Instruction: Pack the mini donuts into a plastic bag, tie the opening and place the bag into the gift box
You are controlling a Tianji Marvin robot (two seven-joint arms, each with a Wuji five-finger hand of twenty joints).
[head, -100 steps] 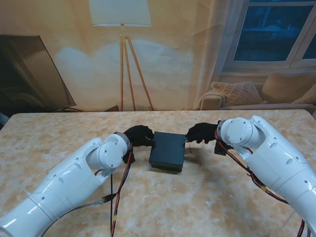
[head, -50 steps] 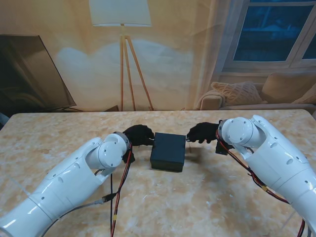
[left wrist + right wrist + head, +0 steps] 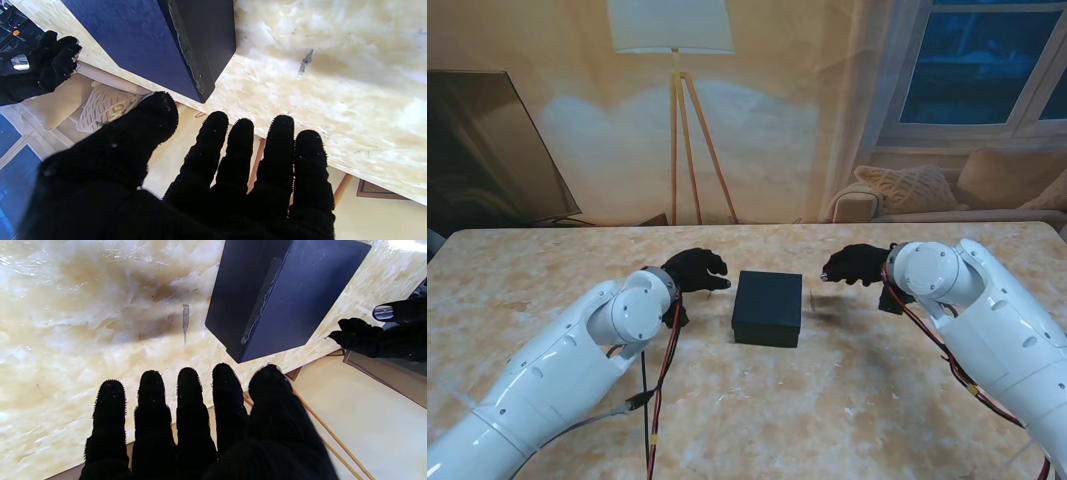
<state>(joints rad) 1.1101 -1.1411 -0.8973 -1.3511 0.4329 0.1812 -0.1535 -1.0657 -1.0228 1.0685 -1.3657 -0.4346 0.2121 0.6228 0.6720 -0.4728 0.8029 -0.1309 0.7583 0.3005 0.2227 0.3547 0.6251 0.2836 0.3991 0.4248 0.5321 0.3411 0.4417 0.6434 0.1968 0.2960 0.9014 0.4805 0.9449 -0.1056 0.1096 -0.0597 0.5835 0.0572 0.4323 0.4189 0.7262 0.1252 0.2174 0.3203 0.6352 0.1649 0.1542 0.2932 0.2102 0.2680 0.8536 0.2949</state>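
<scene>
Both my left hand (image 3: 695,270) and right hand (image 3: 855,265) had released the closed gift box (image 3: 768,306) and withdrawn, fingers spread, empty; packing appeared complete.

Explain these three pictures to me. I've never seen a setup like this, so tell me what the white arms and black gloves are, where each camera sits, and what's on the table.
The white tubes are a robot's two arms, each ending in a black-gloved five-finger hand. The wide picture looks down from the robot's stand: the left hand and right hand flank a closed dark box on a marble table. Neither touches it; both are open and hold nothing. The other two pictures come from wrist cameras looking along the fingers, and they appear upside down.
</scene>
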